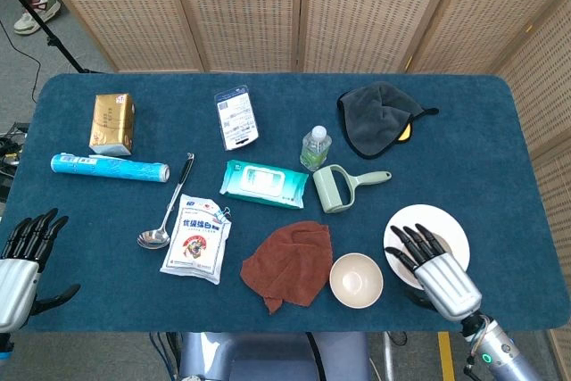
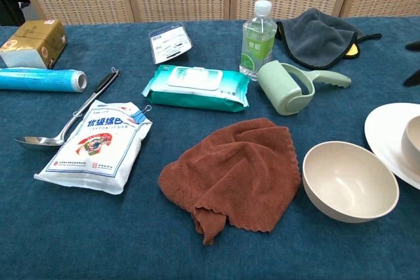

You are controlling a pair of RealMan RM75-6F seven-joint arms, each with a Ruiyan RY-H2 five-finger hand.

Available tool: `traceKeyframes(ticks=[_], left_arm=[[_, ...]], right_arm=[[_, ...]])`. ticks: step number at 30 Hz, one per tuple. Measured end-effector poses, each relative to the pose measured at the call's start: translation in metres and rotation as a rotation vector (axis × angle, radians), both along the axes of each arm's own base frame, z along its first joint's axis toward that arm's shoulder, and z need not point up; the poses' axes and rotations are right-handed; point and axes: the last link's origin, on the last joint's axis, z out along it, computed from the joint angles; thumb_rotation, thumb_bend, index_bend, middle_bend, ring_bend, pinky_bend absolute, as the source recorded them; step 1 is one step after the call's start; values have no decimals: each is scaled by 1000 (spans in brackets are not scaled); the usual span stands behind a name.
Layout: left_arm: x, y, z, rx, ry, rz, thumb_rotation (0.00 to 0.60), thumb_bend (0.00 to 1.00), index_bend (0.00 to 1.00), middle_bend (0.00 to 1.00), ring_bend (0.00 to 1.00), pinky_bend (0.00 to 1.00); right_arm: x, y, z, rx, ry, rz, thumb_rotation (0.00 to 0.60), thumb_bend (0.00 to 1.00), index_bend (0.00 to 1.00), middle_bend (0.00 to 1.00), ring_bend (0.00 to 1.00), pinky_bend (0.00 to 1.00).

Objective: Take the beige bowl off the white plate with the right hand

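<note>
Hovering over the white plate (image 1: 403, 226) at the near right of the desk (image 1: 482, 131), the right hand (image 1: 437, 265) shows spread, released fingers (image 1: 412, 240) grasping nothing in the head view. A beige bowl (image 1: 357, 280) sits upright on the blue cloth just left of the plate, apart from the hand, with the brown cloth (image 1: 290, 262) crumpled beside it. Whether a second bowl is on the plate cannot be told here, as the hand covers it. At the near left edge the left hand (image 1: 20, 263) hangs off the desk, fingers (image 1: 34, 231) extended and released. Farther back lie a green lint roller (image 1: 339, 186), a water bottle (image 1: 314, 147), a pack of wet wipes (image 1: 264, 183), a grey cloth (image 1: 379, 115), a white sugar bag (image 1: 197, 238), a ladle (image 1: 165, 216), a blue foil roll (image 1: 109, 167), a gold box (image 1: 112, 122) and a small card packet (image 1: 235, 119).

From the chest view, the beige bowl (image 2: 350, 180) stands open side up, near right, just beside the brown cloth (image 2: 233, 174) and close to the white plate (image 2: 387, 136). A second beige bowl (image 2: 413, 142) rests on that plate, cut off by the right edge. Dark fingertips (image 2: 413, 63) show at the far right edge; nothing is in them. The lint roller (image 2: 292, 86), bottle (image 2: 258, 39), wipes (image 2: 197, 86), sugar bag (image 2: 98, 145) and ladle (image 2: 65, 126) lie beyond.
</note>
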Motion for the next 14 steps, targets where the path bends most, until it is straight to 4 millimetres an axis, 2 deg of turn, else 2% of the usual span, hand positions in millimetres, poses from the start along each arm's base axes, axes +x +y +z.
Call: traceKeyframes(ticks=[2, 8, 14], left_arm=[[0, 0, 0, 0, 4, -1, 600, 122, 0, 0, 0, 0], [0, -1, -2, 9, 18, -1, 600, 122, 0, 0, 0, 0], [0, -2, -2, 7, 19, -2, 600, 122, 0, 0, 0, 0]], right_arm=[[-4, -3, 11, -69, -23, -24, 600, 5, 175, 0, 0, 0], [-25, -2, 31, -240, -89, -133, 600, 0, 53, 0, 0, 0], [-44, 3, 38, -296, -135, -201, 600, 0, 45, 0, 0, 0]])
